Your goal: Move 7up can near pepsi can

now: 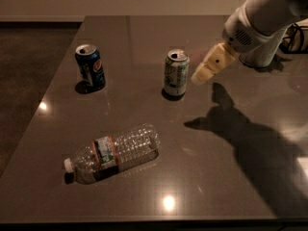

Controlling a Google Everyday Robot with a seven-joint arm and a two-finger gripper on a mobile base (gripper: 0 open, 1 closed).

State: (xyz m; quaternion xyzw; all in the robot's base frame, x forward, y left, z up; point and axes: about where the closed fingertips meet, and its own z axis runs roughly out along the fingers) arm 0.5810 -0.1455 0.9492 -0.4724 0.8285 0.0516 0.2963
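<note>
The 7up can [175,73], pale green and white with a silver top, stands upright near the middle of the dark table [226,177]. The pepsi can [90,67], dark blue with a round logo, stands upright to its left, well apart from it. My gripper [202,75] comes in from the upper right on a white arm. Its cream fingertips hang just right of the 7up can, well above the table, not touching it. It holds nothing.
A clear plastic bottle [115,153] lies on its side at the front left. A light-coloured object [262,57] stands at the back right, partly behind the arm. The table's left edge borders the dark floor [24,81].
</note>
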